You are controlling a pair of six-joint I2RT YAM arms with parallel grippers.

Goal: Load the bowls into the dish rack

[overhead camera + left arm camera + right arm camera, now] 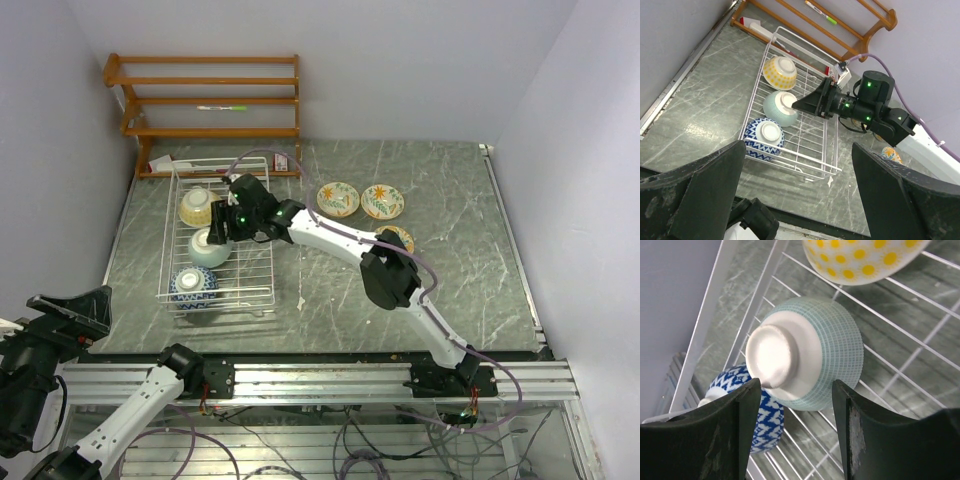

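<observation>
The white wire dish rack stands at the left of the table. Three bowls lie in it, pale undersides showing: yellow dotted, mint green and blue zigzag. My right gripper is open inside the rack. In the right wrist view its jaws stand apart on either side of the mint bowl without gripping it. Three patterned bowls sit upright on the table; the third is partly hidden by the arm. My left gripper is open and empty, high at the near left.
A brown wooden slatted shelf stands against the back wall behind the rack. A small red and white item lies by the rack's far corner. The left wrist view shows the rack and the right arm over it.
</observation>
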